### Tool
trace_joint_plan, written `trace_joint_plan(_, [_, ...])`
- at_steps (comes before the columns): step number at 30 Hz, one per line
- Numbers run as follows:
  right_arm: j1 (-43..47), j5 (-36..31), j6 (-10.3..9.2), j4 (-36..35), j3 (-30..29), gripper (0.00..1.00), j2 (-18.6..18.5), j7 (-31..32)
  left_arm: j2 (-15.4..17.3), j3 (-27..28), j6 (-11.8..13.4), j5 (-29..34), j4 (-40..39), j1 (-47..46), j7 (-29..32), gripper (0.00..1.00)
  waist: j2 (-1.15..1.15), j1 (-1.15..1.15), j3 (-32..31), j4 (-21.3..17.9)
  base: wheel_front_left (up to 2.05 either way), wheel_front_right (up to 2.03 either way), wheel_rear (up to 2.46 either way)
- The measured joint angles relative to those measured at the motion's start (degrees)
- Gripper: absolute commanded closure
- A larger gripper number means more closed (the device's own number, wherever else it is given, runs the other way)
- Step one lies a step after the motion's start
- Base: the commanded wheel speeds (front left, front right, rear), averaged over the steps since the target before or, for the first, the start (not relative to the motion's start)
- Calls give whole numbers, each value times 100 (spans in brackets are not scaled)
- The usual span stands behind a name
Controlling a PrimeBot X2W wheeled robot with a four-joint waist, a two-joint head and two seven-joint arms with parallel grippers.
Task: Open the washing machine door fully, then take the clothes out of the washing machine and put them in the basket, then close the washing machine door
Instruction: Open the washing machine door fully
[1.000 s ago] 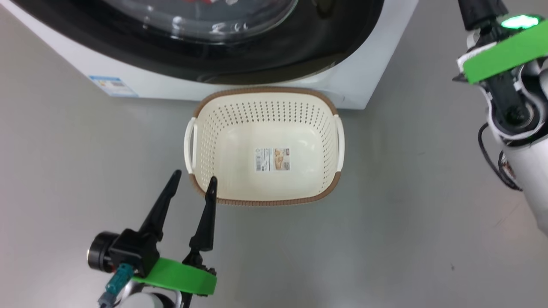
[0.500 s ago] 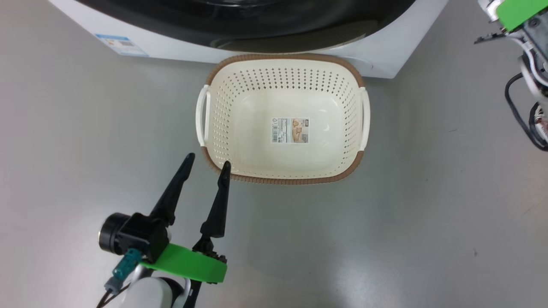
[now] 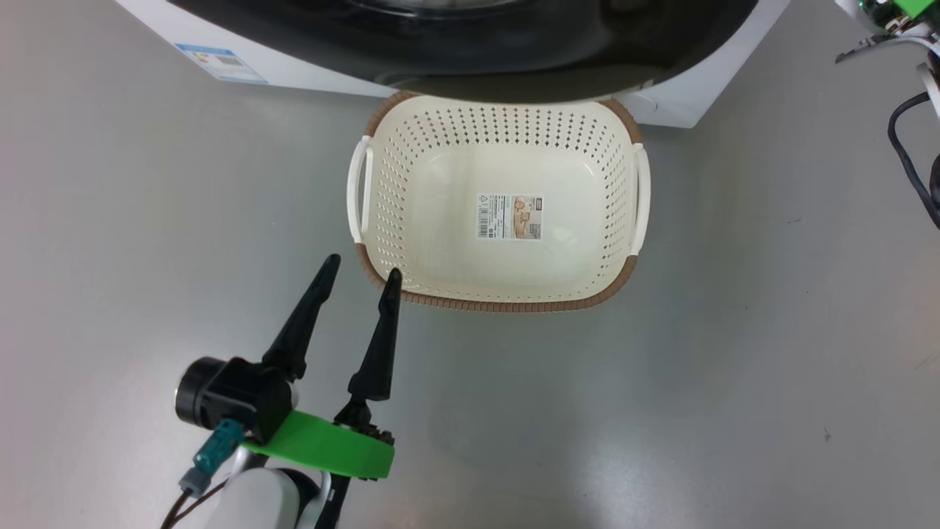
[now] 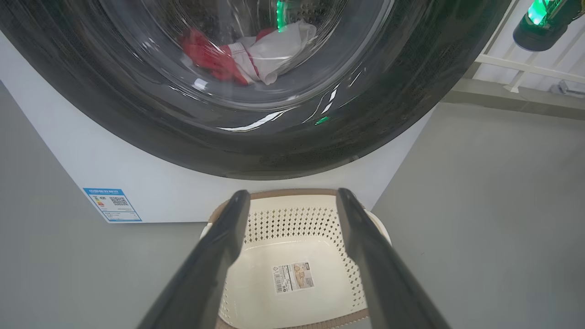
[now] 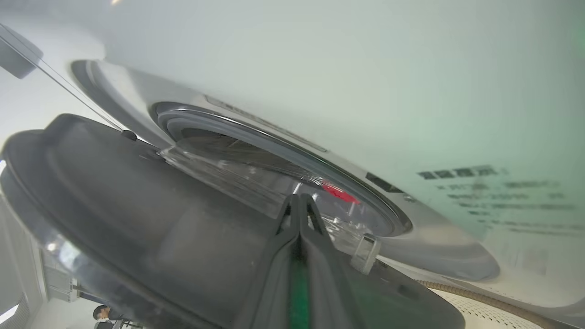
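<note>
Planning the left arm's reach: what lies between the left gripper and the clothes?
Left wrist view: beyond the left gripper, the basket, then the washing machine door, its glass covering the clothes.

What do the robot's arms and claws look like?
Left claw and right claw each have two tapering black fingers. Behind the left sit a green band, a black cylinder and a teal cable plug on a white forearm. Black cable loops by the right arm.

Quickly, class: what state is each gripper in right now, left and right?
Left gripper: jaws open, holding nothing, near the basket.
Right gripper: jaws shut, holding nothing, at the door.
</note>
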Motion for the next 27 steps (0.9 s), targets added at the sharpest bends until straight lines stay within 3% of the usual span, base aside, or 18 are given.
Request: trace_joint_plan(27, [1631,69,-18,-687,132,100,528,731,3,142,0,70,67,527,0,0,0,0,-1070,-243,0,0,0])
